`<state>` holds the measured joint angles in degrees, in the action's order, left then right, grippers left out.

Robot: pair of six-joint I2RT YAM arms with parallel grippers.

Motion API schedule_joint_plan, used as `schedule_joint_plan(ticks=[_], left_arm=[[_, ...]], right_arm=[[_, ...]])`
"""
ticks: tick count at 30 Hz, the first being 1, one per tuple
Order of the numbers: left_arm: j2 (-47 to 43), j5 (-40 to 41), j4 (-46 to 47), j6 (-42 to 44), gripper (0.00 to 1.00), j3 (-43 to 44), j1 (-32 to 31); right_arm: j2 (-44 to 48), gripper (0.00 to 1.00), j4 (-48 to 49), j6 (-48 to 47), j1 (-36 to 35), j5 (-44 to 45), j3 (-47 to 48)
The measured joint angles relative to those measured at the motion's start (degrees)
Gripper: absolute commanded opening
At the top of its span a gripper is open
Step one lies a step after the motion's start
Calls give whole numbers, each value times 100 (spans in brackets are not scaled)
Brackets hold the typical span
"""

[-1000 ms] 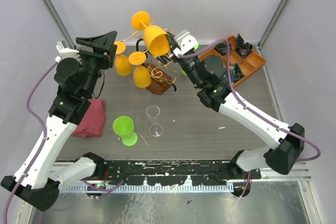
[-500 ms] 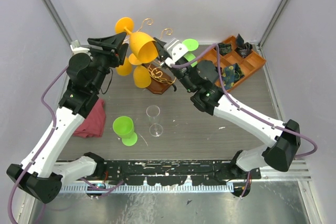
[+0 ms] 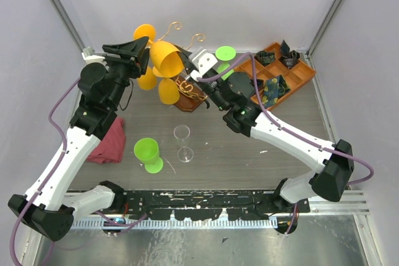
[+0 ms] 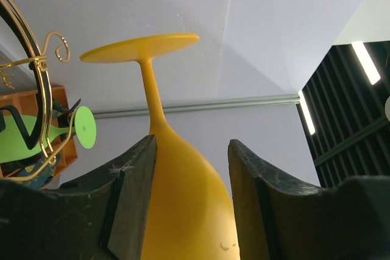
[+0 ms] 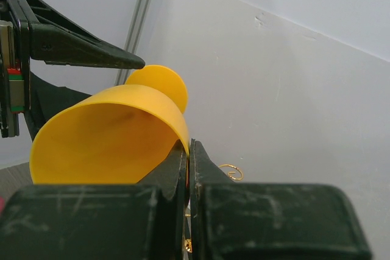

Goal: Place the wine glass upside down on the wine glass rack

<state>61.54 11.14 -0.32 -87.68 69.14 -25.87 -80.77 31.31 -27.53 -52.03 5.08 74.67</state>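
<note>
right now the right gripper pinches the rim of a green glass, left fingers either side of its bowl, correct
No: the glass is orange, not green, as the right wrist view shows. The right gripper does pinch its rim, and the left gripper flanks its bowl.

The left wrist view's bottom edge cuts off the wine glass (image 4: pixel 183 211).

An orange wine glass (image 3: pixel 163 55) hangs tilted, foot outward, beside the gold-wire wine glass rack (image 3: pixel 189 90).

Green cup (image 3: pixel 147 151) between red cloth (image 3: pixel 107 141) and clear glass (image 3: pixel 182 142).
</note>
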Motion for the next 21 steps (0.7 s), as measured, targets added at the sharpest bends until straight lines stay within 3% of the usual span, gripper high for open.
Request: schedule_joint_plan(ticks=[15, 21], left_arm=[[4, 52, 2, 52, 55, -133, -7], [9, 83, 37, 0, 44, -188, 0]], right_arm=[[2, 1, 28, 96, -144, -90, 2], [11, 1, -17, 142, -177, -114, 2]])
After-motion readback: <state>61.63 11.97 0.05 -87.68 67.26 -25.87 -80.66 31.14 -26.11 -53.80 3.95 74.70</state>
